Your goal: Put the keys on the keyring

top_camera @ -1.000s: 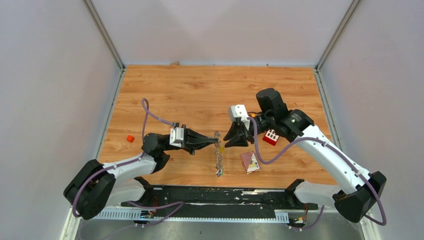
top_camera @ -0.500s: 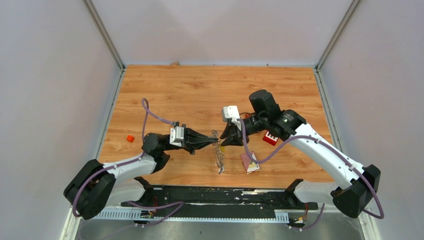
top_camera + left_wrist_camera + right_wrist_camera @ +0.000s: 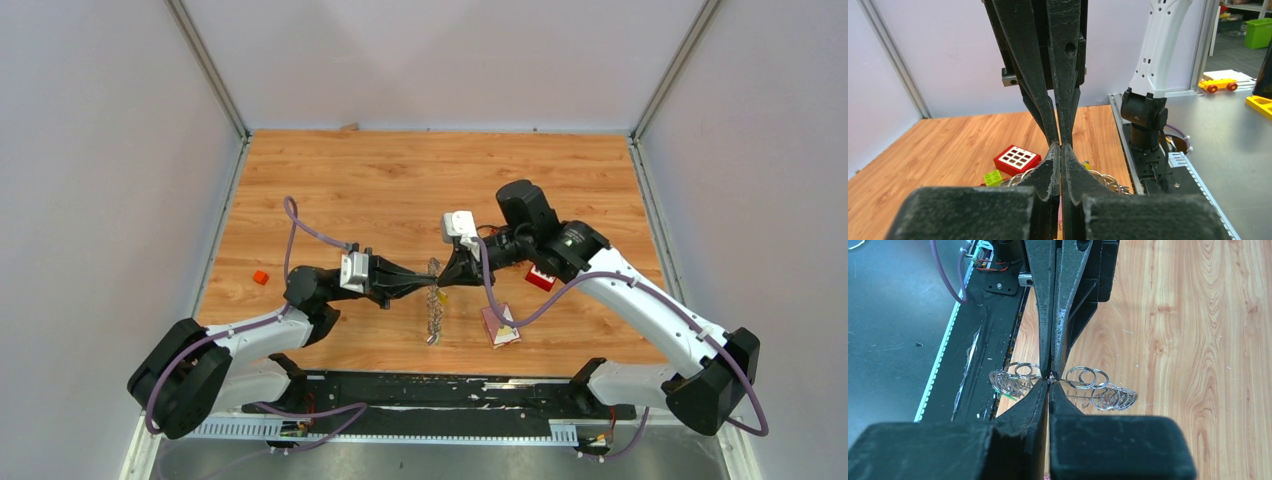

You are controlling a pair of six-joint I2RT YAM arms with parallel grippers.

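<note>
The wood-grain surface (image 3: 380, 180) carries both arms, which reach in from either side until their black tips meet near its middle. The left gripper (image 3: 425, 283) is pressed together, and so is the right gripper (image 3: 446, 280). Both pinch the same stretch of the keyring (image 3: 434, 315) from opposite sides, nose to nose.

From the top view the keyring reads as a thin silvery string. Its long axis runs near to far across the surface, crosswise to the line of the two arms. The far end is caught at the tips and the rest trails toward the arm bases. A small yellow tag (image 3: 442, 297) sits just beside it, below the pinch.

The right wrist view shows what the top view cannot: the string is a run of overlapping bright wire loops (image 3: 1098, 390) fanning out on both sides of the pinch. The fingers are matte, rough-faced black wedges.

The left wrist view shows only arcs of ring peeking past its fingers. Behind them is a red block (image 3: 1017, 158) with a grid of white squares and a small green studded brick (image 3: 993, 176).

A pink card (image 3: 500, 325) lies near the right arm. A tiny orange cube (image 3: 260, 277) sits well apart by the left edge.
</note>
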